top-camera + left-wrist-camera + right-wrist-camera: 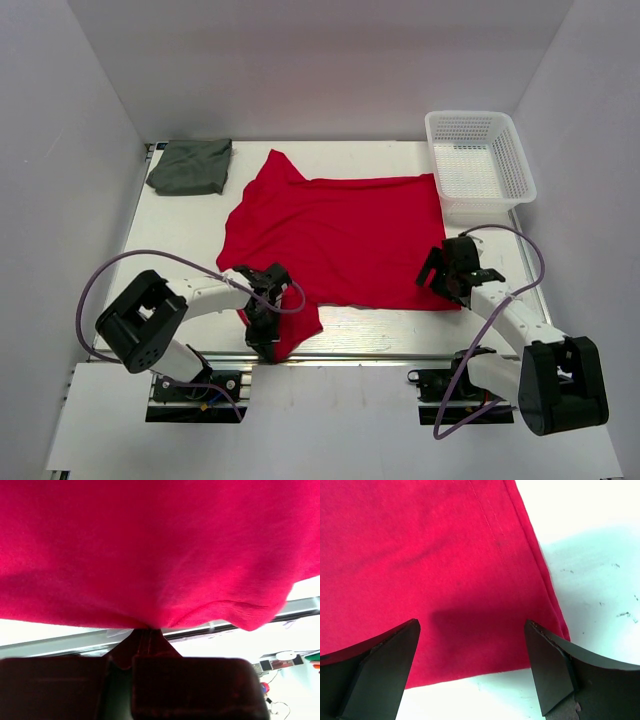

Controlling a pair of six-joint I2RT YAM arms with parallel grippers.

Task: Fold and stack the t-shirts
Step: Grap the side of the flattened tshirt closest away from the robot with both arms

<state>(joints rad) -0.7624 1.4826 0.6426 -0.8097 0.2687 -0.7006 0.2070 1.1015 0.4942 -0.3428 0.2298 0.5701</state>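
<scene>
A bright red t-shirt (340, 235) lies spread flat across the middle of the table. Its near-left sleeve hangs toward the front edge, and my left gripper (262, 322) is shut on that sleeve. In the left wrist view the red cloth (150, 550) fills the top and bunches down into the closed jaws (146, 637). My right gripper (447, 272) hovers open over the shirt's near-right corner (470, 580), the hem lying between its two fingers (555, 665). A dark grey-green t-shirt (190, 166) sits folded at the far left corner.
A white mesh basket (478, 160) stands at the far right corner. The table's metal front rail (370, 355) runs right under the left gripper. White walls enclose the table on three sides.
</scene>
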